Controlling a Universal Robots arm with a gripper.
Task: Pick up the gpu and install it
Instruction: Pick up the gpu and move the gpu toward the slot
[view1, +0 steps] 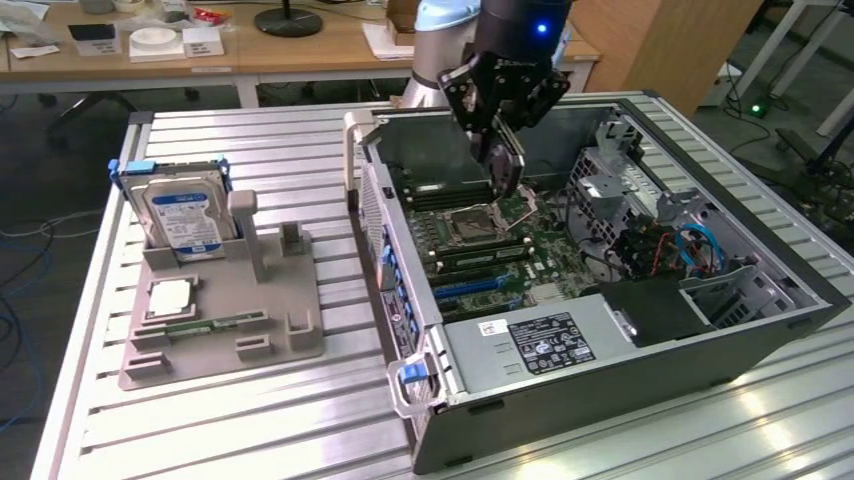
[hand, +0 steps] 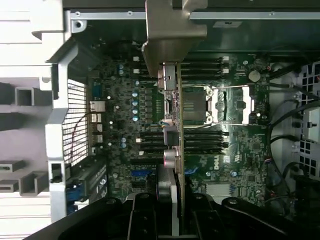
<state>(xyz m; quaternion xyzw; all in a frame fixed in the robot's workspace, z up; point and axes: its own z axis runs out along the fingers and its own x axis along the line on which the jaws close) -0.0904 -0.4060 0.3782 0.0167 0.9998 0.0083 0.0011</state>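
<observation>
While jaws grip the graphics card (hand: 175, 107) edge-down over the motherboard (view1: 494, 245), install is mid-step and probably needs careful slot alignment.

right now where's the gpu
In the exterior view, upper middle: the gpu hangs in the pincer, over the CPU socket inside the open computer case.

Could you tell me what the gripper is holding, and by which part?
The gripper holds the gpu by its upper end, fingers on its flat faces, above the motherboard.
</observation>
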